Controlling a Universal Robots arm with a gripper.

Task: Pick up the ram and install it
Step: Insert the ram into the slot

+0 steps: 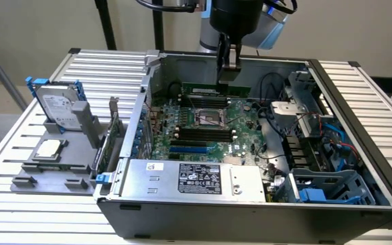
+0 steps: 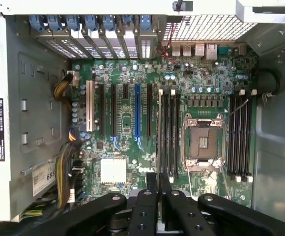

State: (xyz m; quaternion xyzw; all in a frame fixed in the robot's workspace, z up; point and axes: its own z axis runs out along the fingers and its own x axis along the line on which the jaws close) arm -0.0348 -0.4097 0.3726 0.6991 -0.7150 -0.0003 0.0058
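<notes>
My gripper (image 1: 226,71) hangs over the far side of the open computer case (image 1: 359,127), shut on the ram (image 1: 206,90). The ram is a long thin green strip held level just above the motherboard (image 1: 240,115). In the wrist view the ram (image 2: 158,128) appears edge-on as a thin line running out from between the black fingers (image 2: 146,206) of my gripper (image 2: 158,186). It lies along the black memory slots (image 2: 170,132) beside the empty processor socket (image 2: 203,142). A second bank of slots (image 2: 241,135) sits on the socket's other side.
The grey power supply (image 1: 189,178) fills the case's near end, and blue drive bays (image 1: 325,191) stand at the exterior view's right. Outside the case, at the exterior view's left, a grey holder (image 1: 53,168) carries a hard drive (image 1: 58,107), a square silver chip (image 1: 48,149) and a green card (image 1: 111,135).
</notes>
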